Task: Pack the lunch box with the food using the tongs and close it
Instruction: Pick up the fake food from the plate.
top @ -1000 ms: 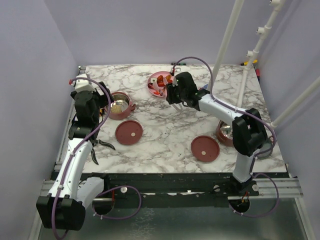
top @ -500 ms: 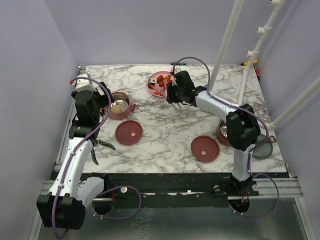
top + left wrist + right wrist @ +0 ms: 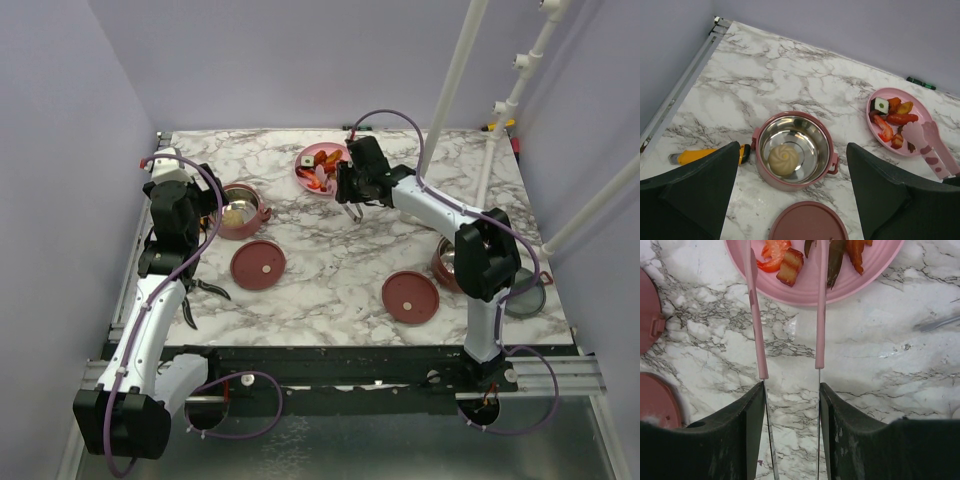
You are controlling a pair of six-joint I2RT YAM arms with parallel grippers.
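The right gripper (image 3: 792,388) is part open around the tongs (image 3: 819,315).
The tong tips are held over the food (image 3: 790,265) on the pink plate (image 3: 805,292) near the far edge of the bench (image 3: 330,260); the left gripper (image 3: 792,150) is spread wide above a lunch box tier (image 3: 812,137) near the left edge.

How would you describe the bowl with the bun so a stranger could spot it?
Look at the left half of the marble table. There sits a dusty-red, steel-lined bowl with side handles. Unlike the other bowl on the right, it holds a cream bun.
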